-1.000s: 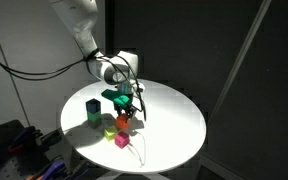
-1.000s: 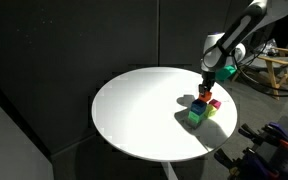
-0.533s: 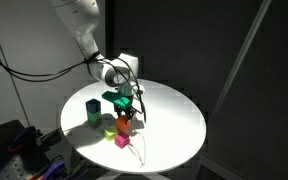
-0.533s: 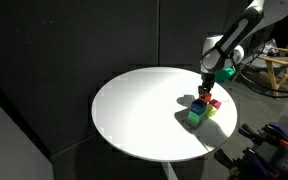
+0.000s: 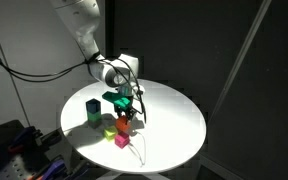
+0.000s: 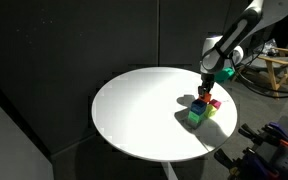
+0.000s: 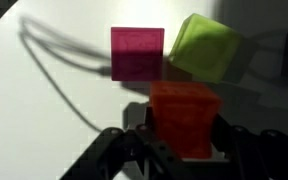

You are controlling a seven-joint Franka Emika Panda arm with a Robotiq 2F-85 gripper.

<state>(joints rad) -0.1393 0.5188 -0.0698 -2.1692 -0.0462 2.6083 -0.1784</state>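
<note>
Red block (image 7: 184,118) between fingers (image 7: 234,142), position unchanged

No readable text, labels, brands, numbers or signs on any block, table or arm

We see the white jointed robot arm (image 5: 81,30) reach down from above with its wrist bent. Its dark two-finger gripper (image 5: 125,110) (image 6: 204,90) points downward, with the jaws drawn in close.

The orange-red cube (image 7: 184,120) sat upright, gripped on two opposite sides between my jaws, near a pink cube (image 7: 137,52) and a lime-green cube (image 7: 206,47).
</note>
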